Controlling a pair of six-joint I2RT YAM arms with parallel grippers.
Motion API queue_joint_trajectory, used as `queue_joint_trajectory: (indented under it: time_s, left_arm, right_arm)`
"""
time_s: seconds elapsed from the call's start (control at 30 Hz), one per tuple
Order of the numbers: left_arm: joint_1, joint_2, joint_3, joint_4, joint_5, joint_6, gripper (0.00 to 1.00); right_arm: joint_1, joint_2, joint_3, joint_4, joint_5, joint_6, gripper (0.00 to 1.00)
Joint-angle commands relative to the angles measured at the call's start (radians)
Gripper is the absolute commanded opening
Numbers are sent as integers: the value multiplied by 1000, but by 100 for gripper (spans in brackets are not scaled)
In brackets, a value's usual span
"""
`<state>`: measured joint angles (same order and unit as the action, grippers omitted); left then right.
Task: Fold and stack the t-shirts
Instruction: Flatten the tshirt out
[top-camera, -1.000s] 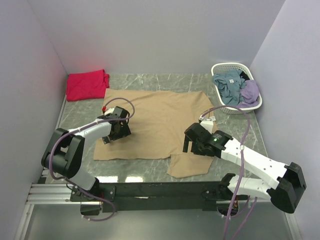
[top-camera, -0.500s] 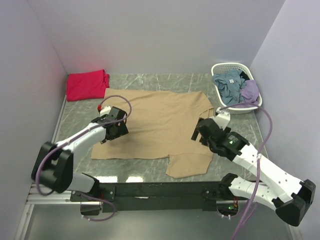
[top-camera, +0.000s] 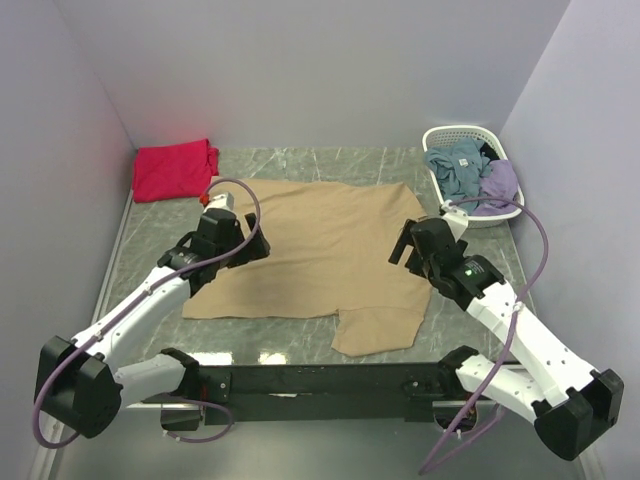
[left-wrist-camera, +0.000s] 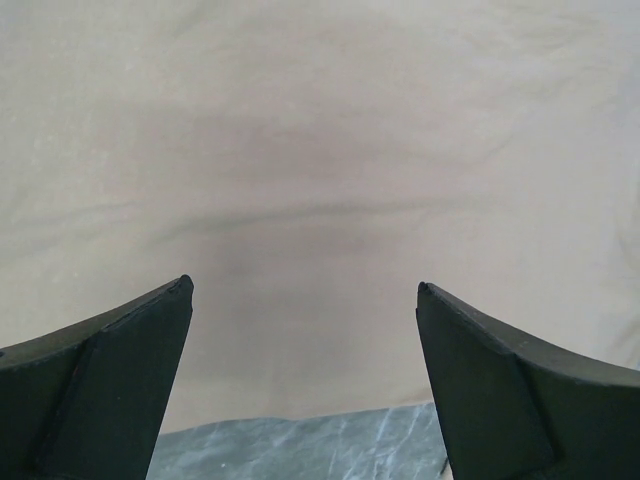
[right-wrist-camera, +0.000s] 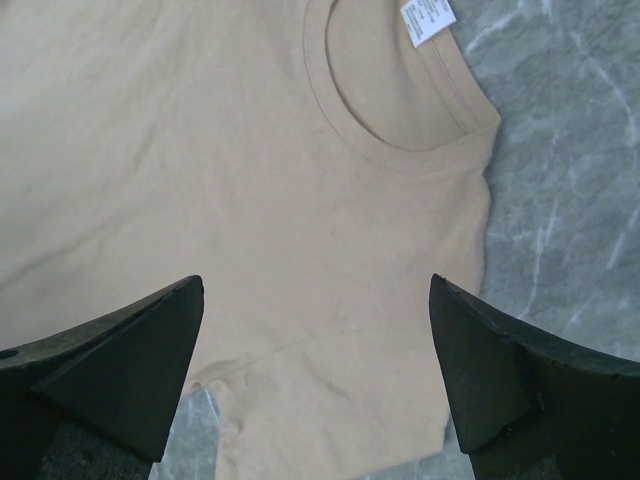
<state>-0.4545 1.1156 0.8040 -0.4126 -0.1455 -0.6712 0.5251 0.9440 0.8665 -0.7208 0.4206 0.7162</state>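
A tan t-shirt lies spread flat on the marble table, one sleeve sticking out at the near edge. A folded red-pink t-shirt sits at the back left corner. My left gripper is open and empty, held over the shirt's left edge; the left wrist view shows plain tan cloth between the fingers. My right gripper is open and empty above the shirt's right side; the right wrist view shows the collar and its white neck label.
A white lattice basket with blue and purple clothes stands at the back right. Grey walls close in the table on three sides. Bare marble shows left of the tan shirt and along the right edge.
Both arms have lifted and moved toward the back of the table. The left gripper moved from the shirt's near left edge up over the cloth; the right moved from the near sleeve toward the collar.
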Motion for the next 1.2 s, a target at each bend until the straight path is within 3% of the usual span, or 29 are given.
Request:
queue_joint_trajectory:
  time_s: [0.0, 0.1, 0.2, 0.37, 0.47, 0.63, 1.03, 1.17]
  left_arm:
    - [0, 12, 24, 127, 55, 41, 99]
    - [-1, 102, 127, 33, 61, 61, 100]
    - [0, 142, 112, 8, 73, 56, 99]
    - [-1, 84, -46, 67, 145, 21, 100]
    - [-12, 41, -104, 135, 257, 13, 100]
    - [-75, 38, -80, 133, 363, 42, 99]
    - [-302, 117, -68, 57, 414, 53, 100]
    - [-392, 179, -55, 25, 374, 53, 99]
  right_arm:
    - [-51, 15, 24, 132, -57, -41, 100]
    - [-80, 105, 89, 83, -60, -69, 100]
    - [-86, 121, 51, 72, -103, -57, 100]
    - [-85, 30, -56, 61, -235, -32, 100]
    - [-82, -19, -121, 29, -308, 14, 98]
    - [-39, -146, -224, -43, -356, 98, 97]
    - [228, -243, -310, -216, -319, 347, 96]
    - [299, -258, -336, -241, -313, 423, 96]
